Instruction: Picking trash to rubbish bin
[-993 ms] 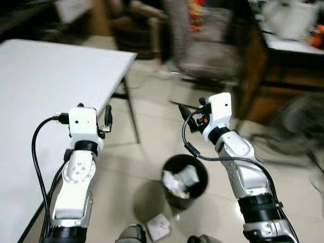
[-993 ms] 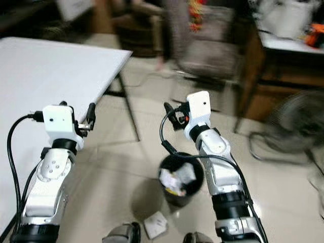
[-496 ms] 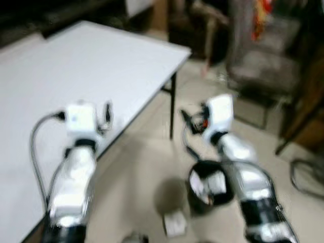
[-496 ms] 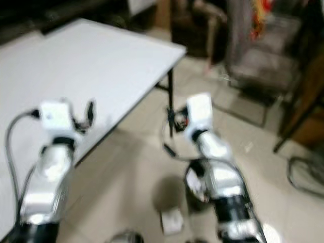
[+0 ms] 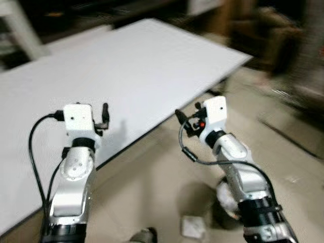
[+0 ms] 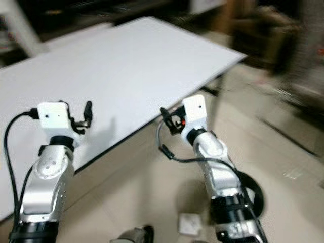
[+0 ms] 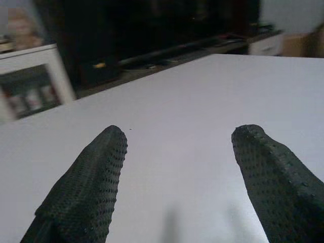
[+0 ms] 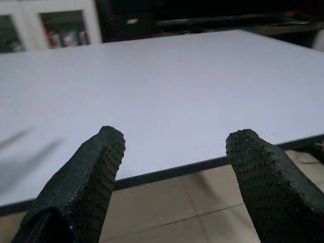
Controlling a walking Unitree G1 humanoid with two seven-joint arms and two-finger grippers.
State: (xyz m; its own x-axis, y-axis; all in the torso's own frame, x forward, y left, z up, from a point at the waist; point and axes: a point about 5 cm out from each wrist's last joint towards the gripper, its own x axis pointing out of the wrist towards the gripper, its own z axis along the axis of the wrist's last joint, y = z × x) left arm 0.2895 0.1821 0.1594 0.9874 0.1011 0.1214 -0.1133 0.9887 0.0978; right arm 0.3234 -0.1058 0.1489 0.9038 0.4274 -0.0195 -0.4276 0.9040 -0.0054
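Head stereo pair looks forward and down from above both raised arms; blurred. Both eyes share the white table (image 5: 126, 66), tiled floor (image 5: 152, 187) and both arms. Left wrist camera sits close behind its gripper (image 7: 177, 152), facing low across the tabletop. Right wrist camera looks along its gripper (image 8: 174, 152) at the table edge and floor below.

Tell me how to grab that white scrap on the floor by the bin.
The white scrap lies flat on the tiles beside the bin, so probably come straight down from above with the open right gripper and pinch across one edge. It is blurred; which edge is raised cannot be told.
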